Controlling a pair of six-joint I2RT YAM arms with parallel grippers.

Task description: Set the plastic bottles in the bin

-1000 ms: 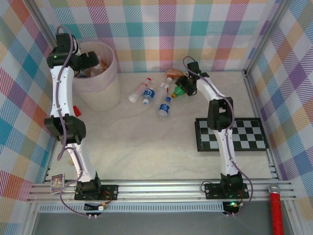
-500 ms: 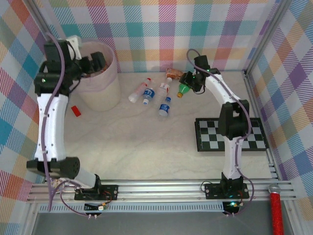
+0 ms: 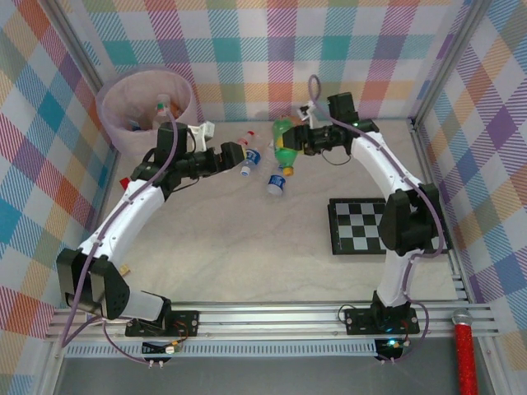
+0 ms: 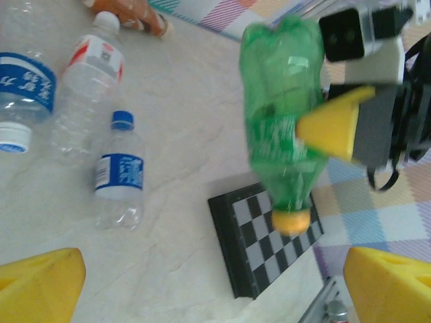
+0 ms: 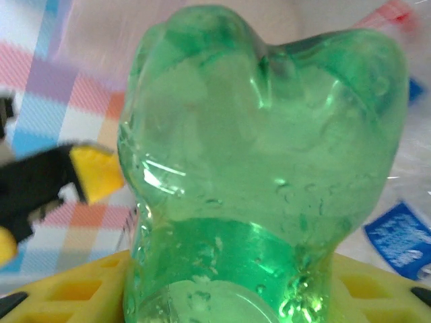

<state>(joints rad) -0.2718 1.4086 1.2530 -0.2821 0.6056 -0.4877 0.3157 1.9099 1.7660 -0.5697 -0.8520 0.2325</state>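
Observation:
My right gripper (image 3: 295,141) is shut on the green bottle (image 3: 284,144) and holds it in the air above the table, orange cap downward. In the right wrist view the green bottle (image 5: 262,168) sits between my yellow fingers (image 5: 67,296). My left gripper (image 3: 237,155) is open and empty, just left of the green bottle (image 4: 283,134). Clear blue-labelled bottles (image 3: 251,156) (image 3: 277,183) lie on the table beside and below it. The left wrist view also has the clear bottles (image 4: 120,178) (image 4: 87,87) and a brown-wrapped one (image 4: 128,13). The bin (image 3: 123,136) stands at the back left with bottles inside.
A black-and-white checkerboard (image 3: 387,226) lies on the right of the table. A small red block (image 3: 123,179) lies near the bin's base. Plaid walls close the back and sides. A red-handled tool (image 3: 465,354) rests by the front right rail.
My left arm has swung from the bin to the right, down toward the bottles, gripper open. My right gripper has lifted the green bottle off the table and carried it left.

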